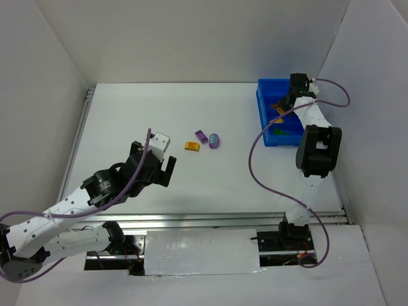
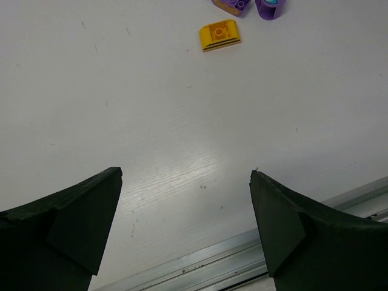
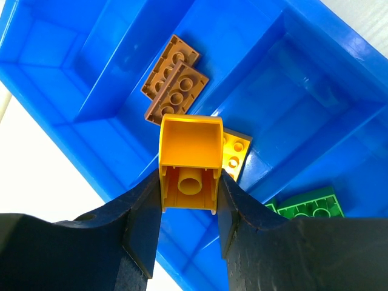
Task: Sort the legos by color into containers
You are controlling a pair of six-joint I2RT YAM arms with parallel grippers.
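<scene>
My right gripper (image 3: 189,188) is shut on a yellow-orange brick (image 3: 190,159) and holds it above the blue tray (image 1: 264,108), over the compartment that holds a flat yellow brick (image 3: 235,155). Two brown bricks lie in the compartment beyond and a green brick (image 3: 310,204) in the nearer one. My left gripper (image 2: 185,227) is open and empty above bare table. Ahead of it lie an orange brick (image 2: 219,35) and two purple bricks (image 2: 233,5). In the top view the orange brick (image 1: 192,146) and the purple ones (image 1: 215,139) lie mid-table.
White walls close in the table on the left, back and right. A metal rail (image 2: 242,260) runs along the near edge under my left gripper. The right arm's cable (image 1: 255,153) loops over the table beside the tray.
</scene>
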